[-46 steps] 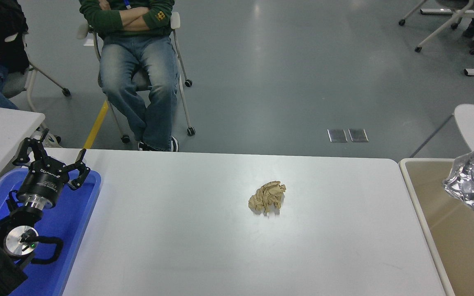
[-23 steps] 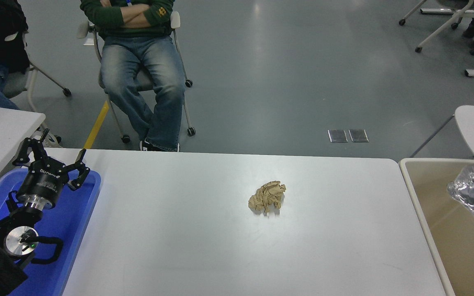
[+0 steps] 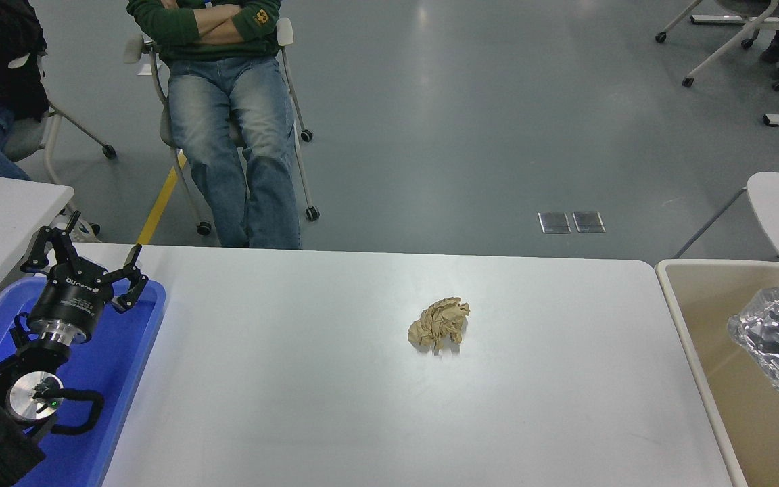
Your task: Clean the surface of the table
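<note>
1 crumpled paper wad (image 3: pixel 439 325) mid table surface (image 3: pixel 335 406), edges bare

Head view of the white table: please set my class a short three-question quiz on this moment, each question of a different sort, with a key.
1. True or false: the crumpled brown paper lies inside the beige bin.
2. Where is the foil wad? A) on the table B) over the beige bin C) in the blue tray
3. Fill in: the left gripper hangs over the ____ tray.

Key: 1 false, it lies on the table. 2 B. 3 blue.
</note>
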Robot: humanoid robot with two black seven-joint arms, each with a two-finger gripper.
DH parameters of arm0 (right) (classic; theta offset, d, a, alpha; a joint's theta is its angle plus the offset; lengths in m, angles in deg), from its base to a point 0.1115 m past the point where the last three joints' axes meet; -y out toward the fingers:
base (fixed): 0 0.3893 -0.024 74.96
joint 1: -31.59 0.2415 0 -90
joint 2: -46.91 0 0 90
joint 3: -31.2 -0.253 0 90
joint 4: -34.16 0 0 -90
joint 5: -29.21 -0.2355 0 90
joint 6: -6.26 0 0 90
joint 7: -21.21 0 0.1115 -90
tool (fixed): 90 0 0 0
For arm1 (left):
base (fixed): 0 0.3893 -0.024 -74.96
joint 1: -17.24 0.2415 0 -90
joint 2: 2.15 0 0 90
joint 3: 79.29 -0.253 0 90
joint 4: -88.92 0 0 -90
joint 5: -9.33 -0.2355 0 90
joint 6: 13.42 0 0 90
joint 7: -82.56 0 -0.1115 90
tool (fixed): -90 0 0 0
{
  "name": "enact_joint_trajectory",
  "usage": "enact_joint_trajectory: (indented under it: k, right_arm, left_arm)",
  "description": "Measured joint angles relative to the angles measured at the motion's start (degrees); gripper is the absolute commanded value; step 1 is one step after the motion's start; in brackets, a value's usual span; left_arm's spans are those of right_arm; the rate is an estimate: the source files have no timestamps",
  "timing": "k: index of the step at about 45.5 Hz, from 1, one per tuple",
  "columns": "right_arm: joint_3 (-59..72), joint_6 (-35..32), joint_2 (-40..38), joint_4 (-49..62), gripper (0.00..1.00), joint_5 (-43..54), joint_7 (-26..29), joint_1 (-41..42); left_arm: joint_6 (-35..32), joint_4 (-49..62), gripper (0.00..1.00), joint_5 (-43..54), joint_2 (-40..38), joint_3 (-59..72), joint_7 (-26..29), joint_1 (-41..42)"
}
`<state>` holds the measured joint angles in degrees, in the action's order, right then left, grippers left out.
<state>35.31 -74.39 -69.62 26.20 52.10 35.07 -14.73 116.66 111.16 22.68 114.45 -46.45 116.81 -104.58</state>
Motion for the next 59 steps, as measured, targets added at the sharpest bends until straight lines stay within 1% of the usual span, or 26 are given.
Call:
enact_joint_trajectory:
  k: [20,29,35,46,59]
  right_arm:
    - [-2.69,0.10,0.41,0.18,1.00,-0.27,0.06,0.04]
    - [-7.54,-0.11,0.24,-1.22,1.00,-0.29,-0.09,0.30]
    - [-11.18,-0.21,-1.48,-6.36,1.00,-0.30,-0.21,0.35]
    - [-20.52,-0.35,-5.83,-20.36,1.00,-0.29,-0.28,0.07]
    - [-31.15,-2.42,-8.16,-34.30,1.00,-0.29,-0.32,-0.64]
  left_arm:
    - [0.00,0.00,1.00,0.00,0.00,-0.03,-0.01,0.00]
    - [0.00,0.00,1.00,0.00,0.00,-0.03,-0.03,0.00]
    - [0.00,0.00,1.00,0.00,0.00,-0.05,-0.05,0.00]
    - [0.00,0.00,1.00,0.00,0.02,-0.06,-0.05,0.00]
    - [0.00,0.00,1.00,0.00,0.02,-0.05,-0.04,0.00]
